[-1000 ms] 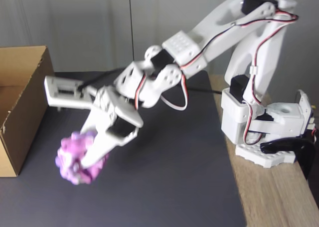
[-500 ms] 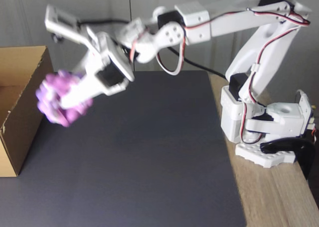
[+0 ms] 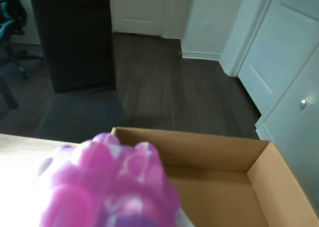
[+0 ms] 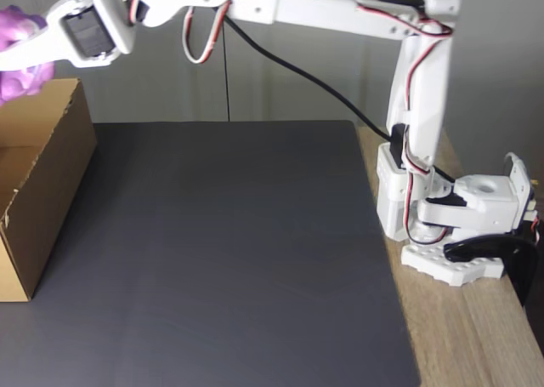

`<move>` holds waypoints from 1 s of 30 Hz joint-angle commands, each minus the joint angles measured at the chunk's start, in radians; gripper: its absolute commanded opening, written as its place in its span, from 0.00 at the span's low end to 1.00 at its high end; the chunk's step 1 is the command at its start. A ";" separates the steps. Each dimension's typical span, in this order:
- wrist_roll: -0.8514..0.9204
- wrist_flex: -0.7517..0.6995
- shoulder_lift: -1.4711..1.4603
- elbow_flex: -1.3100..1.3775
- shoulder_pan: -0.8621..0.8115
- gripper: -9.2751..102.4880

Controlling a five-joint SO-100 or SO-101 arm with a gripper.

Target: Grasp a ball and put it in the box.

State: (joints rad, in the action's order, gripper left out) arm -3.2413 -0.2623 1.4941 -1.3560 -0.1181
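Fixed view | black mat (image 4: 229, 251) on wooden table (image 4: 476, 336) | claw (image 4: 17, 59) grips ball (image 4: 19, 25) above box (image 4: 38, 174)

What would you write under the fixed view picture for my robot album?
Stretched-out white arm holds the pink bumpy ball high above the cardboard box.

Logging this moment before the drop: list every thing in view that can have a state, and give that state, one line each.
ball: held in the gripper, lifted above the box's near wall, not yet inside.
gripper: shut on the ball, arm stretched out towards the box.
box: open at the top, upright on the dark mat; the part of its inside seen in the wrist view is bare.
dark mat: lying flat on the table.
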 commanded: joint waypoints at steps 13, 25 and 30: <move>-0.044 0.249 -0.410 0.403 -0.112 0.18; -0.061 0.249 -0.583 0.551 -0.143 0.42; -0.058 0.253 -0.603 0.551 -0.147 0.51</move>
State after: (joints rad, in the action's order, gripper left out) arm -3.2965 -0.0322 0.8744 -0.8621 -0.2623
